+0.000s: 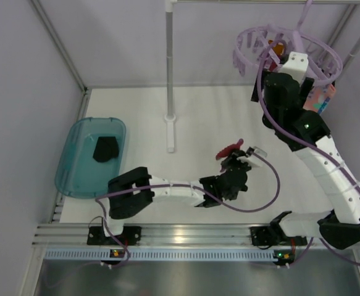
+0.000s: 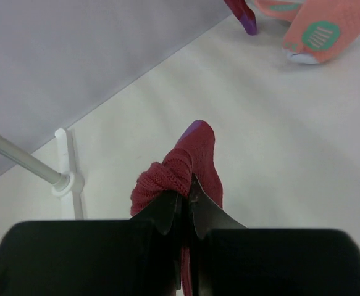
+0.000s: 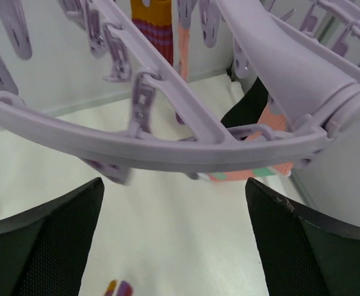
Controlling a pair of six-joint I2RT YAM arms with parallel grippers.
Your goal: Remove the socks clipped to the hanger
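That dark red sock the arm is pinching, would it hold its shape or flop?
Probably floppy: the red sock bunches into folds where the left gripper pinches it. Likely light, since that small pinch holds it. Its ribbed knit looks grippy, so slipping seems unlikely.

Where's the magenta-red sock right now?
Top view: the magenta-red sock is mid-table, pinched in the shut left gripper, just right of the white pole base and well apart from the hanger at far right.

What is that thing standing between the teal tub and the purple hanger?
A white pole on its foot stands between the tub and the hanger, clearest in the top view.
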